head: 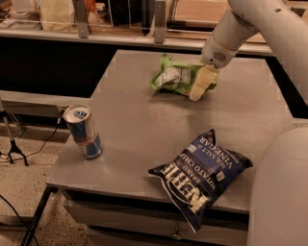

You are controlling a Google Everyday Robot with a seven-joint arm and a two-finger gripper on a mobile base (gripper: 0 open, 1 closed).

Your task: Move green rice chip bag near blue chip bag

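Observation:
The green rice chip bag (174, 77) lies crumpled at the far middle of the grey table (130, 125), white label facing up. My gripper (200, 87) comes down from the upper right and is starting to close over the bag's right end; one pale finger (203, 80) shows in front of the bag. The blue chip bag (201, 172) lies flat at the table's near right corner, its lower end hanging over the front edge. The two bags are well apart.
A blue-silver drink can (83, 131) stands upright near the table's left edge. My white arm (269, 24) fills the upper right, and the robot body (279, 192) the lower right. A shelf with glass panels (120, 14) runs behind the table.

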